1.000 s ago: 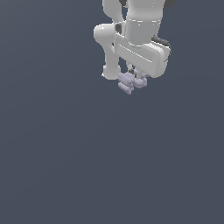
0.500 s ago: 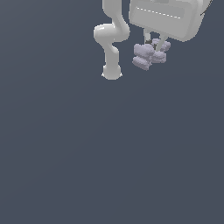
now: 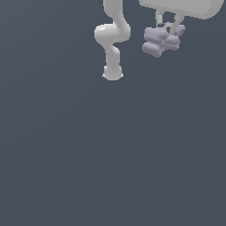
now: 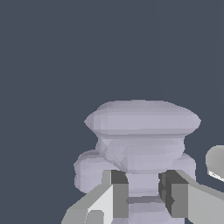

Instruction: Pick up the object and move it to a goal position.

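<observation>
The object (image 3: 160, 41) is a pale lavender-grey lump of stacked rounded ridges, hanging high off the floor near the top of the exterior view, right of the arm's base. My gripper (image 3: 167, 30) is shut on the object from above, and only the two thin fingers show below the white hand. In the wrist view the object (image 4: 142, 131) fills the middle, its narrow waist pinched by my gripper (image 4: 143, 194) between the grey pads (image 4: 119, 192).
The white arm's base (image 3: 112, 73) stands on the plain dark grey floor (image 3: 110, 154) left of the held object in the exterior view. A rounded white part of the arm (image 4: 216, 162) shows at the wrist view's edge.
The gripper has risen with the object in it and drifted toward the exterior view's right; the hand now sits mostly beyond the top edge.
</observation>
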`<action>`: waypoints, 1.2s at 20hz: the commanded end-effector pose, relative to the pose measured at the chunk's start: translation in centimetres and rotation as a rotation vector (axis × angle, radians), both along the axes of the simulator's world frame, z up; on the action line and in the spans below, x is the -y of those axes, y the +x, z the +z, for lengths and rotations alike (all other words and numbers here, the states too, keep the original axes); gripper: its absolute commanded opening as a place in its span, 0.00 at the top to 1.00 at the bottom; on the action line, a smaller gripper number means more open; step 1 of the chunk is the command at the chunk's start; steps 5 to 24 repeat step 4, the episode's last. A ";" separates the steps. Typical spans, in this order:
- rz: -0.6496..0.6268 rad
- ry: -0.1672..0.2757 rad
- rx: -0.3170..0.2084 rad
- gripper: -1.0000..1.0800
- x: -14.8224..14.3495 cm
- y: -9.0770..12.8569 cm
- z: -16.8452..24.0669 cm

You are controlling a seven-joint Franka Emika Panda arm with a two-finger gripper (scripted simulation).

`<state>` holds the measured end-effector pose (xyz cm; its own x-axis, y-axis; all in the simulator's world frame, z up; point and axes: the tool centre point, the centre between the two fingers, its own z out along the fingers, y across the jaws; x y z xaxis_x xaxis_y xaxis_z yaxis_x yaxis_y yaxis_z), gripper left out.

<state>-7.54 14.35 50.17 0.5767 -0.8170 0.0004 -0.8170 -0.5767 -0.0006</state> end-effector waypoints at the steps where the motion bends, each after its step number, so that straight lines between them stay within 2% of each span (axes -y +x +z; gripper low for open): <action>1: 0.000 0.000 -0.001 1.00 -0.2 0.0 0.4; 24: 0.000 0.000 -0.001 1.00 -0.3 0.0 0.6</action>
